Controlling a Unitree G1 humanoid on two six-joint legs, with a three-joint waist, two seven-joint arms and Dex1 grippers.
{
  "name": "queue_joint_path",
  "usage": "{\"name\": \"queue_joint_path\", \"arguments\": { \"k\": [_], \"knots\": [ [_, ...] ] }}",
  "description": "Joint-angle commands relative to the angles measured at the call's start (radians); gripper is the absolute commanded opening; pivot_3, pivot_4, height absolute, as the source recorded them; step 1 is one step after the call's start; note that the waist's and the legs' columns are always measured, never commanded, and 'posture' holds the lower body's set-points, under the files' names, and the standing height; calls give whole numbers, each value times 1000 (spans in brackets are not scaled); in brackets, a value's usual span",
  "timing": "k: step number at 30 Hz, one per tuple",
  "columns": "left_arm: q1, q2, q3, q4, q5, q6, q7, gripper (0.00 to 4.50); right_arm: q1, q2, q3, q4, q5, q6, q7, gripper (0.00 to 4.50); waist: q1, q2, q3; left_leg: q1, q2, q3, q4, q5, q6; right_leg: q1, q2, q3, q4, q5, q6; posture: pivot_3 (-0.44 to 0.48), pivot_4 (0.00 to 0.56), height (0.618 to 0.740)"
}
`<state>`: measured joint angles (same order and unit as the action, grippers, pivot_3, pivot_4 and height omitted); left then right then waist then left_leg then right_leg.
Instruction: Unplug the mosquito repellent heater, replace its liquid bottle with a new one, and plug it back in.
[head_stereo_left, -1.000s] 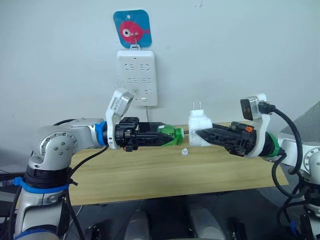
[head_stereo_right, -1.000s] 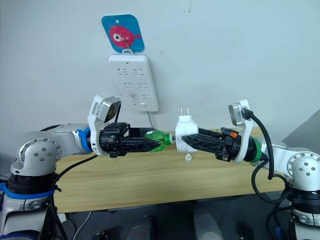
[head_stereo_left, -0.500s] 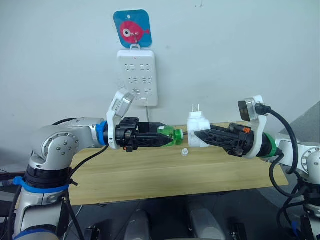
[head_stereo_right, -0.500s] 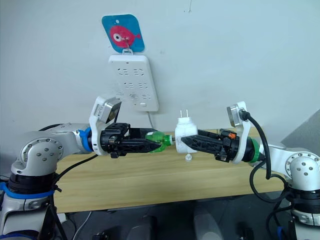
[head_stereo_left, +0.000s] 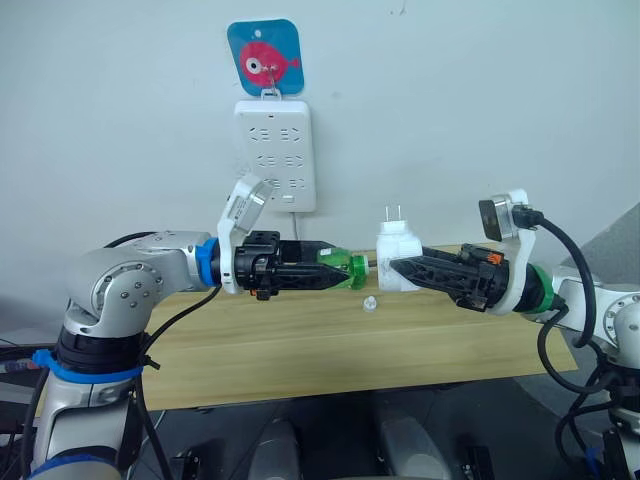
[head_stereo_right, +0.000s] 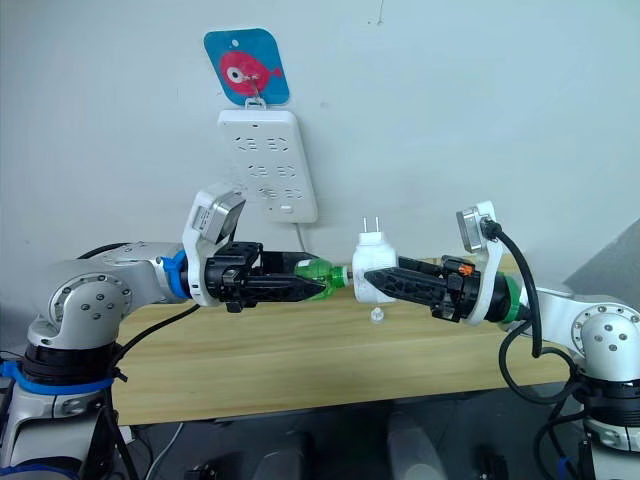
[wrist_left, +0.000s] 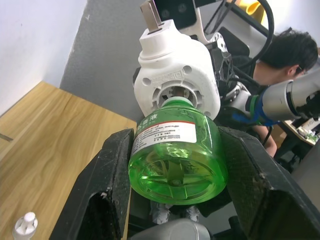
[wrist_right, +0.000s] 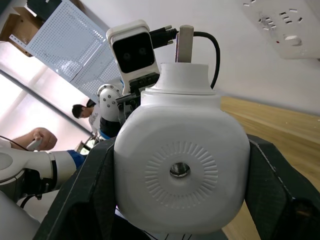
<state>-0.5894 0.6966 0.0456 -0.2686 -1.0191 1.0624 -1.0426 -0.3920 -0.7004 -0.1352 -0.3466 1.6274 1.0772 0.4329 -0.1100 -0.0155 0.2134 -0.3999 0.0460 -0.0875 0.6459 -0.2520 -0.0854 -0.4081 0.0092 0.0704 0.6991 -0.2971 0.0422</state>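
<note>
Glossy green plastic bottle (wrist_left: 175, 160)

Bottle (wrist_left: 175, 160) neck still outside the mosquito repellent heater (wrist_left: 175, 80); not yet seated. Label text by that neck mostly too small to read.

Small printed label on the green bottle (wrist_left: 175, 155) (lettering there, little of it readable).

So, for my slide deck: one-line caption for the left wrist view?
Left gripper holds the green bottle, its neck at the heater socket.
</note>
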Motion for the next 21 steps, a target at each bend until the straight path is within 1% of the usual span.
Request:
{"name": "queue_joint_path", "arguments": {
  "k": [1,8,17,21],
  "knots": [
    [-6,9,-5,-43,-9,-15,-31,2321,-6,-5,-2,-26,12,-2,10,2980,0,0,0,0,0,0,0,0,0,0,0,0,0,0,0,-112,154,725],
    [-1,18,1,-50,-14,-11,-36,2321,-1,-5,-1,-19,2,2,17,2980,0,0,0,0,0,0,0,0,0,0,0,0,0,0,0,-106,156,725],
    [14,35,0,-44,13,-31,-45,2321,1,-11,-11,0,6,6,21,2980,0,0,0,0,0,0,0,0,0,0,0,0,0,0,0,-106,155,725],
    [9,21,2,-37,21,-39,-34,2321,1,-12,-10,-3,5,8,25,2980,1,0,0,0,0,0,0,0,0,0,0,0,0,0,0,-106,156,725]
  ]
}}
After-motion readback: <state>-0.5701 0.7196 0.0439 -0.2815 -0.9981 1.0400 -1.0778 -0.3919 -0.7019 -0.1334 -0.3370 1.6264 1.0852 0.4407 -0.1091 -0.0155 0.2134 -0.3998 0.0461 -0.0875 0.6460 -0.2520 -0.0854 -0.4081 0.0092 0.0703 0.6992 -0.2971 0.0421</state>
